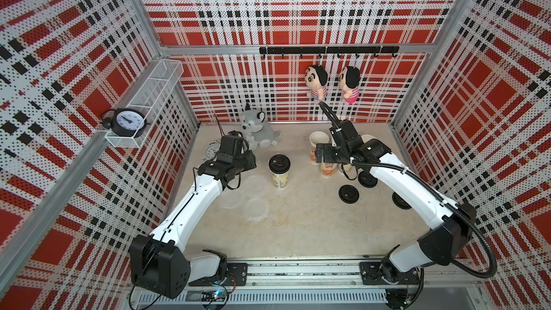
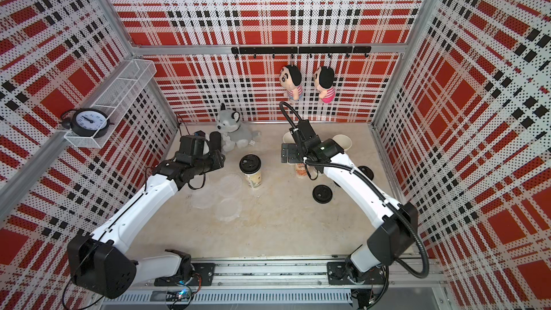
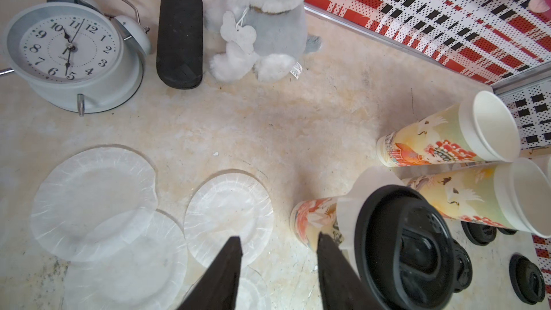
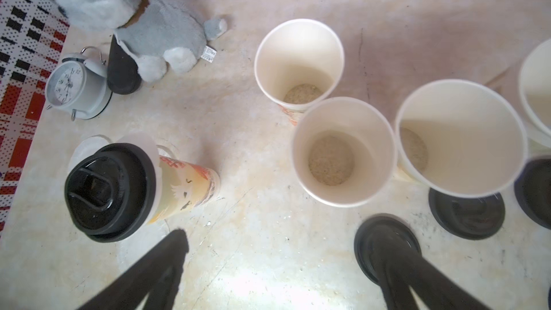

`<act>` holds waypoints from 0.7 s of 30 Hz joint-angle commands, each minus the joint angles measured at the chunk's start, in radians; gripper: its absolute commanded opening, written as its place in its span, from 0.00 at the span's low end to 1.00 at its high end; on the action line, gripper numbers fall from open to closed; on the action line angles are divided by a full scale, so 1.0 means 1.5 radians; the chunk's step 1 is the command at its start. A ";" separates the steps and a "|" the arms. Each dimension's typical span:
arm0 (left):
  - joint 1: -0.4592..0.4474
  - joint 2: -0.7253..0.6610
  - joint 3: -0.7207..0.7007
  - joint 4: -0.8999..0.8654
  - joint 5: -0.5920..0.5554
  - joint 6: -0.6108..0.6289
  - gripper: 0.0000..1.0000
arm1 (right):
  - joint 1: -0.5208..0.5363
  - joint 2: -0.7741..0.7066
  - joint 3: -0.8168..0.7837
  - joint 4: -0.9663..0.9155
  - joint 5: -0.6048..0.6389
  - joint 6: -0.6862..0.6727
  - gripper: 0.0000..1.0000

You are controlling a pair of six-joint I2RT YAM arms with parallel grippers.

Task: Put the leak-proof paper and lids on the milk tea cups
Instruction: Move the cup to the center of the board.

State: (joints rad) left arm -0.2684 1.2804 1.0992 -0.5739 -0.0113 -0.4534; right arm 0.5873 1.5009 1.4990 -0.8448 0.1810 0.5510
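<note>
Both claws are apart and empty: the left claw (image 3: 278, 237) hovers by the leak-proof paper (image 3: 92, 198) on the counter (image 3: 298, 120) (probably to pick a sheet), the right claw (image 4: 281, 235) before the uncovered milk tea cups (image 4: 343, 150).

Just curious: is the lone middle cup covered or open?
Covered: a black lid sits on the cup, leak-proof paper peeking out beneath.

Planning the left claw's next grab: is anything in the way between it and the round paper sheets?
Nothing visible. The left claw hangs open by the paper sheets; the lidded cup stands beside it, not between.
</note>
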 commanded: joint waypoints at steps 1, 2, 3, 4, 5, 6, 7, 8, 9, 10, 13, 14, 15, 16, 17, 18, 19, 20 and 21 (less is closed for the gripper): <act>0.005 -0.016 -0.016 0.013 0.010 0.005 0.46 | -0.015 -0.005 -0.042 -0.018 0.024 0.025 1.00; 0.005 -0.016 -0.018 0.014 0.011 0.005 0.47 | -0.019 -0.003 -0.050 -0.012 0.022 0.027 1.00; 0.005 -0.017 -0.020 0.014 0.013 0.004 0.47 | -0.021 0.000 -0.054 -0.008 0.022 0.028 1.00; 0.005 -0.019 -0.022 0.014 0.013 0.004 0.48 | -0.024 0.005 -0.058 -0.003 0.022 0.030 1.00; 0.005 -0.021 -0.023 0.015 0.012 0.003 0.48 | -0.027 0.010 -0.059 0.000 0.024 0.031 1.00; 0.006 -0.022 -0.024 0.015 0.013 0.002 0.49 | -0.028 0.017 -0.059 0.000 0.029 0.033 1.00; 0.005 -0.022 -0.025 0.015 0.012 0.002 0.50 | -0.031 0.022 -0.058 0.001 0.035 0.035 1.00; 0.005 -0.024 -0.027 0.016 0.013 0.002 0.50 | -0.035 0.029 -0.058 0.002 0.041 0.037 1.00; 0.004 -0.024 -0.027 0.016 0.012 0.002 0.51 | -0.037 0.036 -0.058 0.005 0.043 0.039 1.00; 0.005 -0.024 -0.027 0.017 0.012 0.001 0.51 | -0.042 0.043 -0.059 0.010 0.042 0.041 1.00; 0.005 -0.022 -0.029 0.017 0.012 0.002 0.52 | -0.052 0.068 -0.058 0.032 0.030 0.036 1.00; 0.005 -0.020 -0.030 0.017 0.011 0.003 0.52 | -0.053 0.077 -0.054 0.039 0.027 0.034 1.00; 0.005 -0.020 -0.030 0.017 0.013 0.002 0.52 | -0.055 0.085 -0.051 0.044 0.026 0.032 1.00; 0.005 -0.021 -0.030 0.017 0.012 0.002 0.52 | -0.057 0.097 -0.045 0.046 0.025 0.031 1.00; 0.005 -0.021 -0.030 0.018 0.013 0.003 0.52 | -0.059 0.107 -0.039 0.048 0.026 0.030 1.00; 0.005 -0.021 -0.030 0.017 0.013 0.004 0.52 | -0.059 0.114 -0.034 0.049 0.026 0.029 1.00; 0.005 -0.022 -0.029 0.017 0.013 0.004 0.52 | -0.061 0.122 -0.030 0.053 0.026 0.028 1.00; 0.005 -0.023 -0.030 0.018 0.013 0.004 0.52 | -0.061 0.130 -0.025 0.056 0.026 0.029 1.00; 0.005 -0.024 -0.030 0.017 0.012 0.003 0.52 | -0.062 0.136 -0.021 0.058 0.029 0.028 1.00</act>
State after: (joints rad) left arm -0.2676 1.2652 1.0645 -0.5682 -0.0010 -0.4549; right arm 0.5034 1.6863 1.4273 -0.7898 0.2138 0.5922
